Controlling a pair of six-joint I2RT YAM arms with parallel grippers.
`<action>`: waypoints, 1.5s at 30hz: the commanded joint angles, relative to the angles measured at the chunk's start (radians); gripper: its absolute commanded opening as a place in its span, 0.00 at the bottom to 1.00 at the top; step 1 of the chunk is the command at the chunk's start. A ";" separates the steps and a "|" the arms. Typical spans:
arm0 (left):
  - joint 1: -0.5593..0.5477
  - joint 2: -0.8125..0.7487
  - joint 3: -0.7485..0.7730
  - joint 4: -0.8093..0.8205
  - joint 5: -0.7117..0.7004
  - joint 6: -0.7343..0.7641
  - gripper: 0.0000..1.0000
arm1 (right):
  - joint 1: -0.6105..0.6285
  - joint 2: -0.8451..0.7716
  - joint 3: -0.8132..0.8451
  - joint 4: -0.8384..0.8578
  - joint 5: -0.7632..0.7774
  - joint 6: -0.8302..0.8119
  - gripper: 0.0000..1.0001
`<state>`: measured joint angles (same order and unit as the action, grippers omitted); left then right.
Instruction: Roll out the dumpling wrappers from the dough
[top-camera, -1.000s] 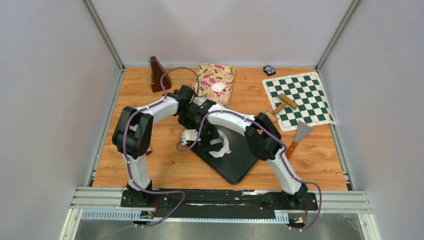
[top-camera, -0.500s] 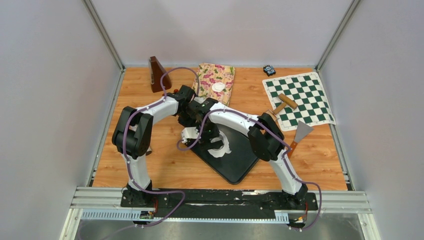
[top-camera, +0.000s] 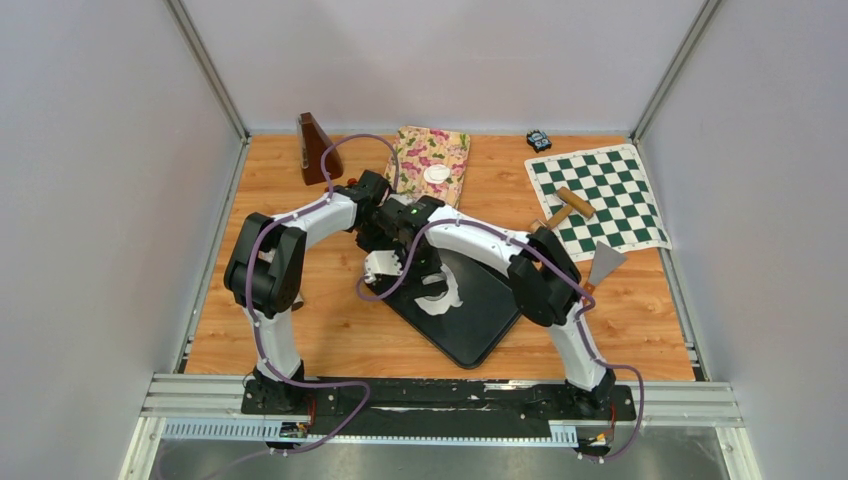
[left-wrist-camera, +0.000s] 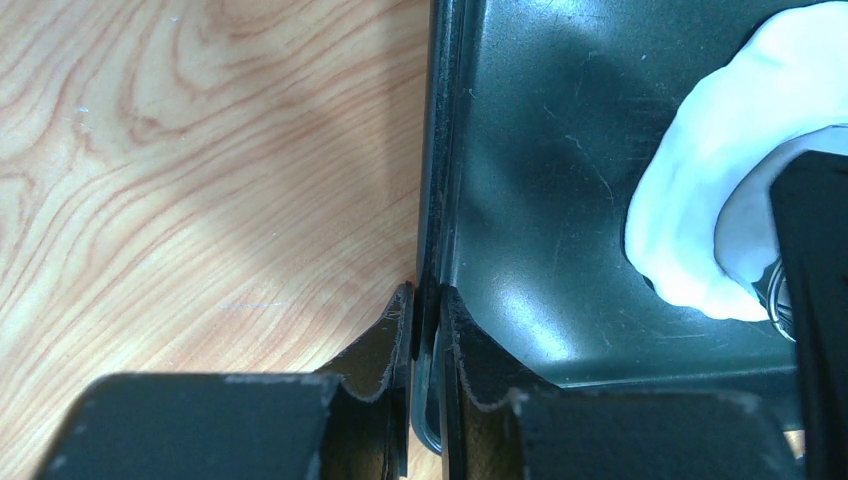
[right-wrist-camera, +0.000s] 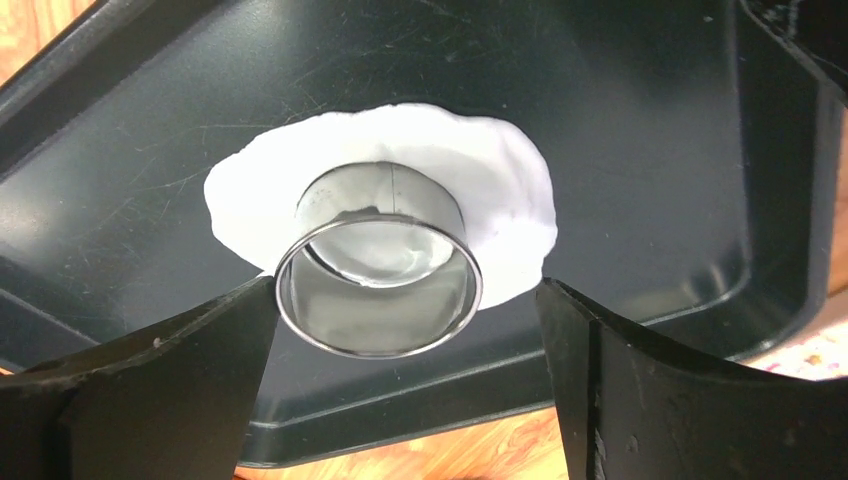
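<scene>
Farther back, wrapper (top-camera: 436, 174) flat on cloth (top-camera: 418, 147)

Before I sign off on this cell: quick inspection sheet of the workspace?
Surface: wooden table, black tray centred.
Job's things: dough on tray, ring cutter standing on it; one round wrapper on floral cloth.
Clutter: metronome, chess mat, wooden tool, scraper.
Grippers: left gripper shut on tray rim; right gripper open astride cutter.
Cables: purple cables along arms.
Surroundings: plain walls.
</scene>
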<state>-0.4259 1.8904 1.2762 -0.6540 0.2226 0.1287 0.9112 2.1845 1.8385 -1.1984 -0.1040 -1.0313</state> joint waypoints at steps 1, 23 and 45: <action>-0.010 -0.056 0.016 0.019 -0.006 -0.006 0.00 | 0.005 -0.122 -0.026 0.063 -0.005 0.035 1.00; -0.009 -0.065 0.016 0.021 0.003 -0.004 0.00 | -0.023 -0.428 -0.524 0.634 -0.108 0.125 1.00; -0.010 -0.067 0.017 0.019 0.004 -0.002 0.00 | -0.057 -0.353 -0.487 0.535 -0.207 0.155 0.99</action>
<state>-0.4259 1.8870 1.2762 -0.6544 0.2226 0.1291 0.8558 1.8091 1.3163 -0.6804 -0.2970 -0.9058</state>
